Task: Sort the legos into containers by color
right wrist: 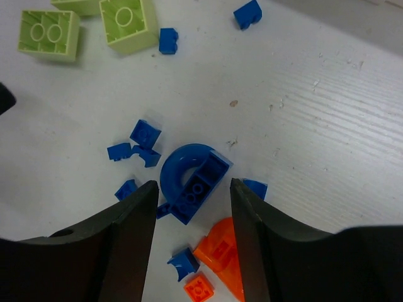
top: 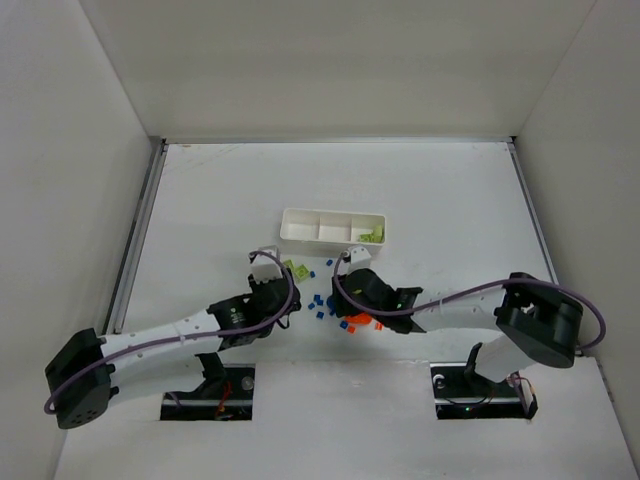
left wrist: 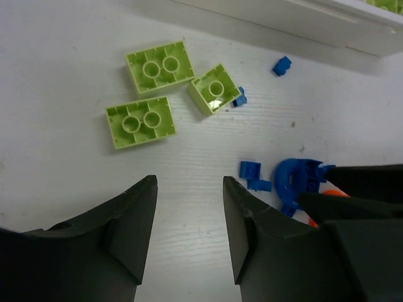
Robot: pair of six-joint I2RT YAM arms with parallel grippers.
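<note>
Blue arch brick [right wrist: 182, 173] sits between the right gripper's [right wrist: 194, 185] spread jaws, seemingly untouched. Left gripper [left wrist: 189, 182], likewise parted and empty, hovers near three green bricks [left wrist: 141, 121].

You have a white table [top: 420, 190], faintly grained up close, with a few small brown specks [right wrist: 233, 103] on it. Plain white walls close it in: a back wall, a left wall and a right wall. A grey rail [top: 140, 225] runs along the table's left edge.

Bright, even light throughout; soft shadows, sharp focus, no glare.
</note>
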